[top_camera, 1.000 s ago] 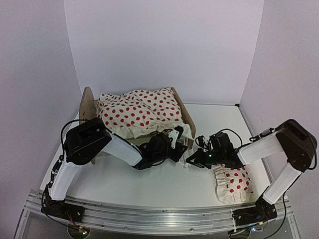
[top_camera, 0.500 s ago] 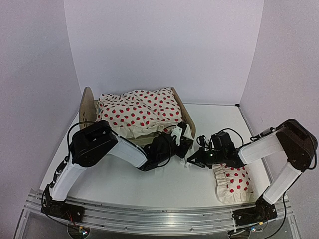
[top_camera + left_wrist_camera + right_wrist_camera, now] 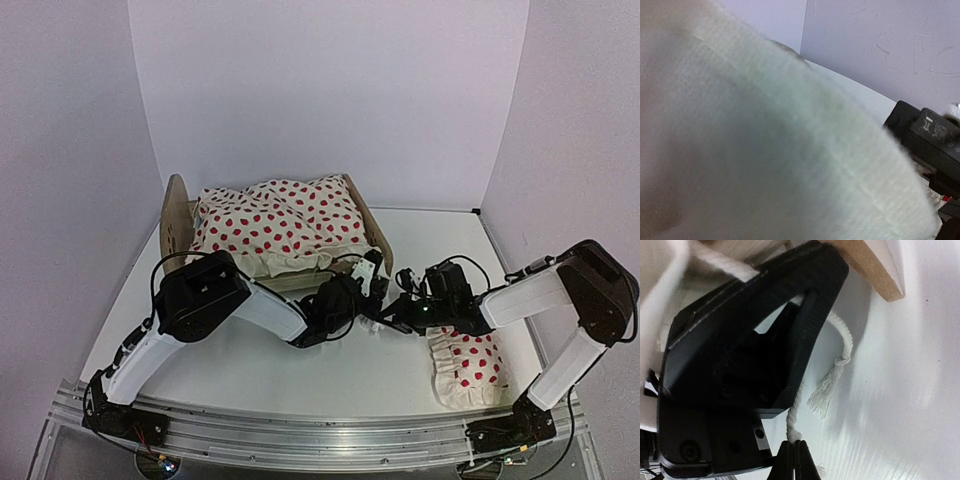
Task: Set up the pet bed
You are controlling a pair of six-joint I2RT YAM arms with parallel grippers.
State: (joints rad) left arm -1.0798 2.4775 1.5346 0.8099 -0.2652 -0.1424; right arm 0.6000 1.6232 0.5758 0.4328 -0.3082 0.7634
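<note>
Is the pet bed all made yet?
Not quite. The spotted blanket already covers the pet bed. Right now the right gripper pinches a white cord by the bed's corner, with the left gripper pressed into cream fabric beside it. The pillow lies on the table, not yet on the bed.

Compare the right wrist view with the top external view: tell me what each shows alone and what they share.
Only the right wrist view: a white cord with a frayed end, pinched in the shut right end effector. Only the top external view: the red-spotted blanket on the pet bed, the pillow on the table, both whole arms. Both: the left end effector close by the bed's plywood corner.
</note>
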